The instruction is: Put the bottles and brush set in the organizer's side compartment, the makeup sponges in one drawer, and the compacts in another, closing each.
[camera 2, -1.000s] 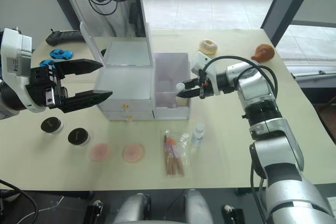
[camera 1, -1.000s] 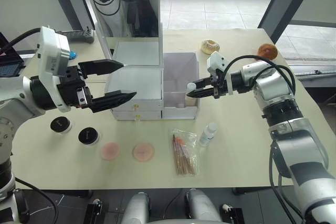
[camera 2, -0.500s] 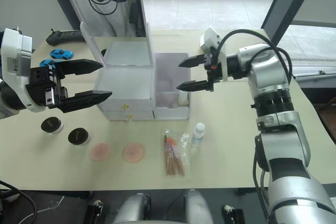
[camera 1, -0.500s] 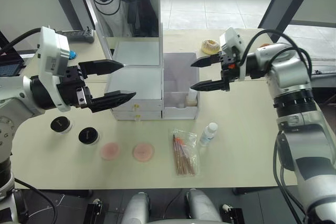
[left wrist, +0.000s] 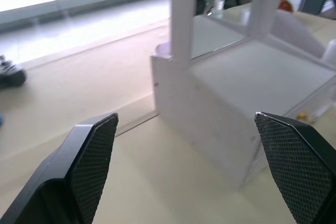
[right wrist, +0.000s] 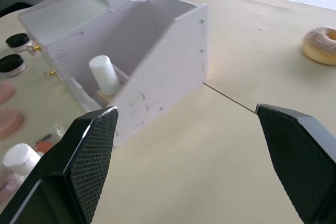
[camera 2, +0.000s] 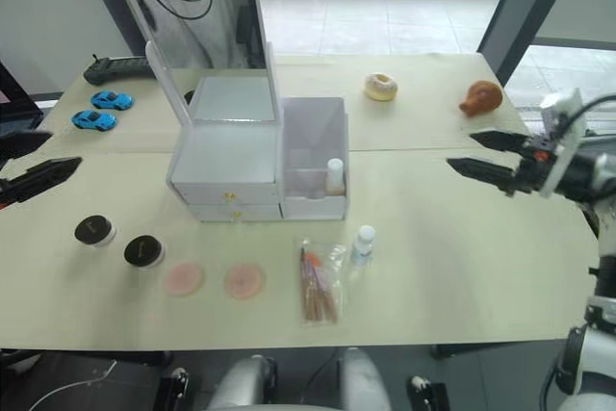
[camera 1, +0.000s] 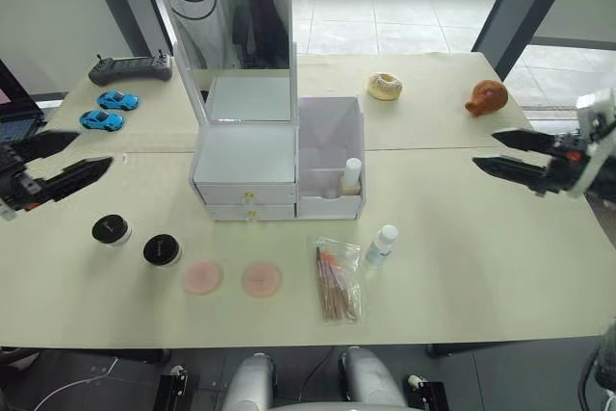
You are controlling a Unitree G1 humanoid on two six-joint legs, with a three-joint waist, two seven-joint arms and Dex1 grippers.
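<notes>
1. One bottle (camera 1: 352,174) with a white cap stands inside the side bin (camera 1: 332,132) of the white box (camera 1: 248,156). The job looks only just begun — most things are not put away.
2. The slim bottle (camera 1: 382,244) stands on the table (camera 1: 462,267), just beside the brush bag (camera 1: 337,281). The two pink sponges (camera 1: 203,277) and the two black-topped jars (camera 1: 162,250) lie in front of the box, on its left. Both drawers look shut.
3. The right gripper (camera 1: 508,155) hangs far out to the right, fingers spread wide and holding nothing. The left gripper (camera 1: 60,161) is far out to the left, also wide open and empty.
4. Next, I think the right gripper should reach for the slim bottle and grab it near the cap.
5. The right wrist view looks into the bin from the side — the bottle leans close to a wall. The head views show the whole table instead.
</notes>
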